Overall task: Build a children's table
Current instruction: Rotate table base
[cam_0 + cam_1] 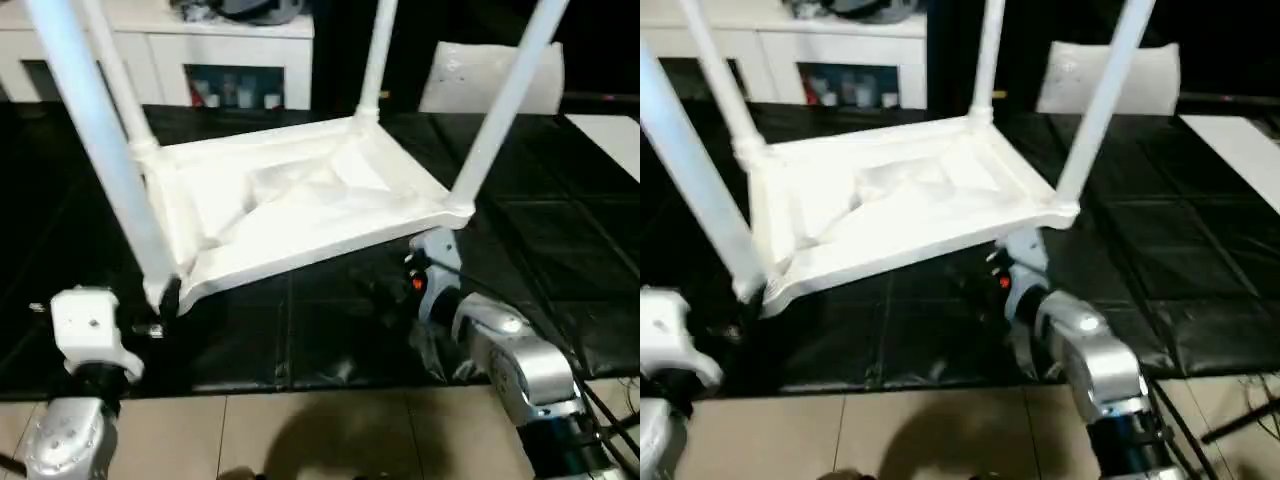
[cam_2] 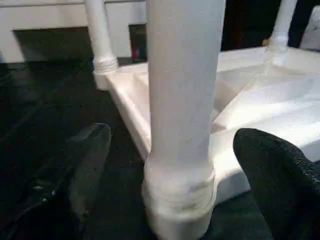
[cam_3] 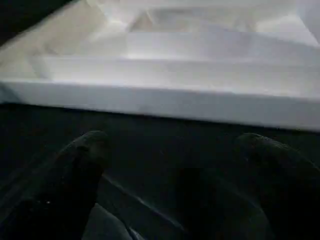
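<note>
The children's table lies upside down on the black mat, its ribbed white top (image 1: 300, 200) tilted a little. Four white legs stand up from its corner sockets: near left (image 1: 100, 140), far left (image 1: 120, 80), far right (image 1: 375, 60), near right (image 1: 505, 110). My left gripper (image 2: 180, 150) is open at the base of the near-left leg (image 2: 182, 90), with a black finger (image 2: 85, 165) on each side and a gap to the tube. My right gripper (image 3: 175, 150) is open and empty, low in front of the top's near edge (image 3: 165, 105), close to the near-right corner (image 1: 450, 215).
A black mat (image 1: 560, 250) covers the work area and ends at a tiled floor (image 1: 330, 430) near me. A white glass-door cabinet (image 1: 200, 50) stands behind. A pale bag-like shape (image 1: 480, 75) and a flat white sheet (image 1: 610, 135) lie at the back right.
</note>
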Controlling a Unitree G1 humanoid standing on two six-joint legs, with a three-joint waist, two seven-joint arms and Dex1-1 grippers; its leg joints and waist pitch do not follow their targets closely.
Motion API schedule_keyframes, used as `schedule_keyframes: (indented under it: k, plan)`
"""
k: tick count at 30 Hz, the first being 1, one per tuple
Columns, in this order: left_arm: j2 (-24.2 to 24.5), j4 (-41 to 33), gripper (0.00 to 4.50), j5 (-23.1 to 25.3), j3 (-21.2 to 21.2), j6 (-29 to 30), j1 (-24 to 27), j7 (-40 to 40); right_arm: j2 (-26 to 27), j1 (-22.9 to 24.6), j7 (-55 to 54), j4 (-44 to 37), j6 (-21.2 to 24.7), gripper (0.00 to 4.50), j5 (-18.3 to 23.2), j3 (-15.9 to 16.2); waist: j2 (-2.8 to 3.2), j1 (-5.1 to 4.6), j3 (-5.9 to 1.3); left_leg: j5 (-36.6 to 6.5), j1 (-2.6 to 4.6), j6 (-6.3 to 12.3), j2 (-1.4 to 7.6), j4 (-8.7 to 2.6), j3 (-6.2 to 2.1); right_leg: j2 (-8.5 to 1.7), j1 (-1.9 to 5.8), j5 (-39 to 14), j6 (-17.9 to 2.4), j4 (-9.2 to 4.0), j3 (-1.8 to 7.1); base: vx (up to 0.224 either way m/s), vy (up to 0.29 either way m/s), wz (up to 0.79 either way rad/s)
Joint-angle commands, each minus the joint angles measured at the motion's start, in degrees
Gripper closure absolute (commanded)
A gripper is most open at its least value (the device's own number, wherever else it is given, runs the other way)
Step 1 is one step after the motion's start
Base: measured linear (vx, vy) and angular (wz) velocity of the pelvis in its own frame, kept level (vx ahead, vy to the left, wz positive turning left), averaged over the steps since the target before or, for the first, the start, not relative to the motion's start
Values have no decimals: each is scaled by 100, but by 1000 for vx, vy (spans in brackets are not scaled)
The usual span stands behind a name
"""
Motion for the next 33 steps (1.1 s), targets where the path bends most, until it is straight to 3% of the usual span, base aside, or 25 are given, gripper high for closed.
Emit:
schedule_keyframes:
  k: [1,4,6,9,10,17,18,19,20,21,22,23,24,25,27,29,30,31,32,33]
  plan:
    - [121,159,3,-137,33,7,-207,-108,39,-44,-200,110,48,0,-171,-28,54,-12,-259,-2329,157,-122,381,-480,-317,-572,45,-2926,-100,-607,389,0,0,0]
    - [304,452,3,-292,72,66,-605,-276,110,-144,-447,277,-11,0,-266,-60,57,-4,-290,-2079,117,-136,410,-500,-310,-577,87,-2345,-308,-521,425,0,0,0]
    - [445,758,3,-374,82,141,-944,-477,221,-308,-660,536,-54,0,-322,-109,90,3,-319,-1834,101,-113,406,-486,-288,-578,111,-1945,-475,-455,443,0,0,0]
    - [689,1148,3,-574,-23,299,-1380,-844,462,-677,-1233,1205,-289,0,-552,-255,85,0,-335,-1666,106,-142,375,-464,-265,-598,88,-1883,-617,-430,444,0,0,0]
    - [771,1250,3,-903,-86,522,-1570,-1222,579,-929,-1450,1655,-276,0,-590,-339,79,9,-341,-1577,111,-186,397,-463,-256,-600,110,-1733,-708,-400,450,0,0,0]
    - [1149,863,3,-1737,-555,1155,-1548,-2574,711,-1453,-1625,2638,-472,0,-602,-434,111,63,-354,-1382,150,-274,428,-473,-202,-584,108,-1152,-970,-280,471,0,0,0]
    - [1423,360,3,-2202,-883,1649,-1330,-3130,741,-1670,-1644,3085,-679,0,-666,-436,53,84,-355,-1381,143,-284,439,-475,-198,-614,126,-1198,-982,-260,480,0,0,0]
    - [1460,285,3,-2258,-930,1712,-1297,-3195,747,-1694,-1645,3133,-703,0,-670,-439,53,84,-355,-1381,143,-284,439,-475,-198,-614,126,-1198,-982,-260,480,0,0,0]
    - [1460,285,3,-2258,-930,1712,-1297,-3195,747,-1694,-1645,3133,-703,0,-670,-439,92,93,-332,-1393,153,-298,429,-485,-184,-569,99,-1344,-969,-266,480,0,0,0]
    - [1707,-177,3,-2661,-1220,2226,-1117,-3542,818,-1862,-1610,3430,-837,0,-669,-495,64,67,-332,-1401,99,-339,419,-475,-204,-608,146,-1353,-998,-215,499,0,0,0]
    - [1772,-349,3,-2789,-1357,2379,-1045,-3648,854,-1912,-1572,3488,-877,0,-661,-505,83,81,-319,-1494,119,-345,422,-501,-196,-591,139,-1505,-946,-256,496,0,0,0]
    - [1783,-412,3,-2823,-1424,2422,-1023,-3679,865,-1931,-1561,3507,-896,0,-670,-494,72,63,-316,-1573,144,-358,417,-490,-181,-585,104,-1583,-924,-261,502,0,0,0]
    - [1795,-515,3,-2855,-1566,2492,-1000,-3727,888,-1962,-1526,3535,-938,0,-684,-467,8,31,-286,-1681,124,-353,409,-491,-187,-595,119,-1882,-849,-301,522,0,0,0]
    - [1800,-564,3,-2861,-1644,2522,-993,-3749,902,-1975,-1499,3543,-960,0,-686,-453,15,18,-281,-1717,116,-358,404,-487,-192,-601,121,-1993,-825,-304,527,0,0,0]
    - [1607,-710,3,-2820,-2025,2656,-1157,-3651,986,-2043,-1390,3607,-1018,0,-700,-360,-35,-42,-255,-1905,121,-352,393,-482,-200,-596,108,-2470,-679,-350,535,0,0,0]
    - [1516,-749,3,-2865,-2143,2751,-1253,-3623,1005,-2075,-1380,3685,-1072,0,-736,-310,-28,-57,-249,-1938,144,-327,365,-444,-205,-614,87,-2995,-498,-422,535,0,0,0]
    - [1490,-736,3,-2847,-2190,2751,-1290,-3624,1015,-2095,-1379,3729,-1098,0,-749,-300,-43,-76,-256,-1874,111,-314,368,-451,-224,-613,118,-3033,-447,-422,523,0,0,0]
    - [1465,-695,3,-2773,-2294,2737,-1405,-3603,1052,-2191,-1361,3918,-1203,0,-793,-332,-108,-103,-256,-1860,102,-299,372,-448,-218,-605,107,-3062,-421,-427,522,0,0,0]
    - [1403,-664,3,-2806,-2330,2767,-1479,-3583,1065,-2211,-1343,3960,-1233,0,-812,-334,-62,-101,-262,-1884,154,-281,357,-424,-212,-601,71,-3124,-406,-434,523,0,0,0]
    - [1286,-611,3,-2889,-2385,2844,-1624,-3545,1086,-2250,-1307,4036,-1283,0,-849,-338,-72,-121,-263,-1879,155,-276,360,-419,-204,-592,65,-3100,-417,-433,524,0,0,0]
